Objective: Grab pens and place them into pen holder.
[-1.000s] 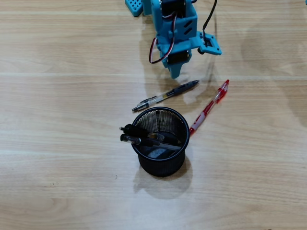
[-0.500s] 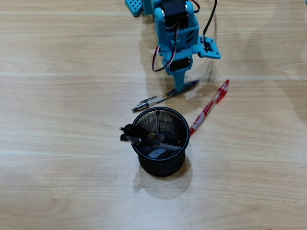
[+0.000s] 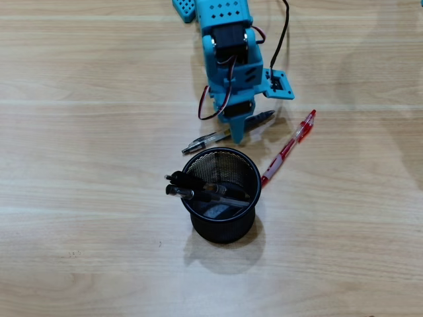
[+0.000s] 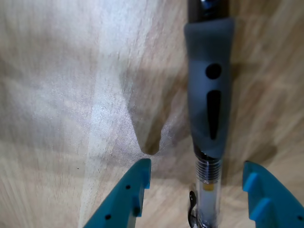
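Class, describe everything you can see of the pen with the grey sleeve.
The pen with the grey sleeve has a clear barrel, a grey rubbery grip with dark slots and a dark end. It lies flat on the wooden table, angled just above the pen holder in the overhead view, between the open tool's blue fingers, not yet pinched.

The black wire-mesh pen holder [image 3: 221, 198] stands upright, with two dark pens [image 3: 198, 188] leaning inside, their ends jutting over its left rim in the overhead view. Just above it a clear pen with a grey sleeve [image 3: 210, 139] [image 4: 209, 104] lies slantwise. The red and clear pen [image 3: 289, 148] lies diagonally at the holder's right.
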Action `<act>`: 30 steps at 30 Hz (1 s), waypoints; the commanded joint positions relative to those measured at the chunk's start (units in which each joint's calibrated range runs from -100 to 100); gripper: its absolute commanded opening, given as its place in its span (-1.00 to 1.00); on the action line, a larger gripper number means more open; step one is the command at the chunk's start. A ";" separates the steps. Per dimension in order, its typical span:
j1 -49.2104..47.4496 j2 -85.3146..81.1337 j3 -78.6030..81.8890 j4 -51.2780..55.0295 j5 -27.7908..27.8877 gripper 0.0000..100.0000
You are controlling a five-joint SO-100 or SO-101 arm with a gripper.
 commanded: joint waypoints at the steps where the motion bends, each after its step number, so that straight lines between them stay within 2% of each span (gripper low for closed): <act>1: 0.82 -0.33 -2.09 0.31 0.62 -0.57; 23: -0.45 5.13 -2.18 -0.38 1.44 -0.57; 25: -0.45 5.30 -2.18 -0.20 1.33 -0.64; 30: -0.09 5.39 -2.00 0.31 1.23 -0.97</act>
